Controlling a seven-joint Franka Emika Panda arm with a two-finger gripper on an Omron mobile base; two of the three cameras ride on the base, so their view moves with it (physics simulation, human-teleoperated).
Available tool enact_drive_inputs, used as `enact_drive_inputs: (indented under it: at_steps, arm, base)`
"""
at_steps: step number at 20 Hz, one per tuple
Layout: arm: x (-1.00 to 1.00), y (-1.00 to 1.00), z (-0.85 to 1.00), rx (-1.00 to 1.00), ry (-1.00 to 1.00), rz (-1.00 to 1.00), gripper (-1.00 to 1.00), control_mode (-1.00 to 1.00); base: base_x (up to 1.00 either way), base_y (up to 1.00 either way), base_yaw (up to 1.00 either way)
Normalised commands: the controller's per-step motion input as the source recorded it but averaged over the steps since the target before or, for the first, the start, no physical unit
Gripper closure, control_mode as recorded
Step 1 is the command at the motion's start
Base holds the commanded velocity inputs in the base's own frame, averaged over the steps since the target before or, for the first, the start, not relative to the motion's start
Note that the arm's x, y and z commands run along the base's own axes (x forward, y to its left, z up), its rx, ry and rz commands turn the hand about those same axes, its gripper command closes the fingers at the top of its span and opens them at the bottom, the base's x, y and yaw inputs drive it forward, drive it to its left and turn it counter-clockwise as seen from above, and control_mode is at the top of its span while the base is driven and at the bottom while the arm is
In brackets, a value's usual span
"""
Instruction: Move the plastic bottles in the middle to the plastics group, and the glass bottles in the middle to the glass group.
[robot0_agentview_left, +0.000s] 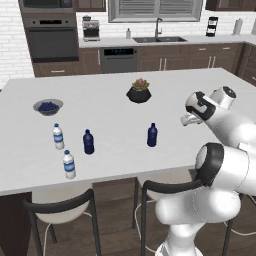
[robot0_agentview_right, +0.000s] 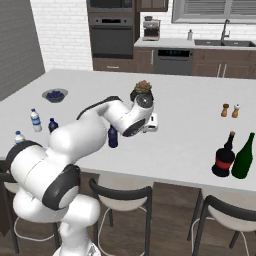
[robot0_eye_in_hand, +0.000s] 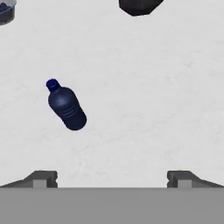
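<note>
- Progress, judged from the layout: most of the sorting looks done. One dark navy bottle (robot0_agentview_left: 152, 135) stands alone, upright, near the middle of the white island counter (robot0_agentview_left: 110, 120); it appears to be the last piece out of place.
- Plastics group, at the counter's left end toward the near edge: two clear water bottles (robot0_agentview_left: 58, 136) (robot0_agentview_left: 69, 164) with blue labels and one navy bottle (robot0_agentview_left: 88, 142), all upright, close together but not touching. The second water bottle there suggests it is already delivered.
- Glass group, near the right end at the near edge: black bottle with red label band (robot0_agentview_right: 223, 155) just beside a green glass bottle (robot0_agentview_right: 244, 156); this part looks finished.
- Gripper (robot0_eye_in_hand: 112, 177): fingers spread wide, nothing between them, hanging above bare counter. In the hand view the lone navy bottle (robot0_eye_in_hand: 65, 107) lies up and left of the tips, well apart.
- Left to do: grasp that bottle and carry it to the plastics group.
- Surface: smooth white top, also carrying a bowl of blueberries (robot0_agentview_left: 48, 106), a potted succulent (robot0_agentview_left: 139, 91), and salt and pepper shakers (robot0_agentview_right: 230, 110).
- Room: dark wood cabinets, wall oven (robot0_agentview_left: 51, 35), dishwasher, sink under a window, white brick wall; dark-framed stools (robot0_agentview_left: 60, 212) along the near edge.
</note>
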Motion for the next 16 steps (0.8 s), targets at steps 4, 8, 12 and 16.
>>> enact_drive_inputs:
  at_steps: [4, 8, 12, 16]
  arm:
    - [0.18, 0.84, 0.0, -0.03, 0.14, 0.0, -1.0, -1.0]
    - [0.26, 0.63, -0.02, -0.04, 0.08, 0.0, -1.0, -1.0]
    - [0.33, 0.6, -0.05, -0.03, 0.05, 0.0, -1.0, -1.0]
    - [0.28, 0.49, -0.03, -0.01, 0.0, 0.0, -1.0, -1.0]
  base:
    - [0.0, 0.0, 0.0]
    - [0.0, 0.0, 0.0]
    - [0.0, 0.0, 0.0]
    - [0.0, 0.0, 0.0]
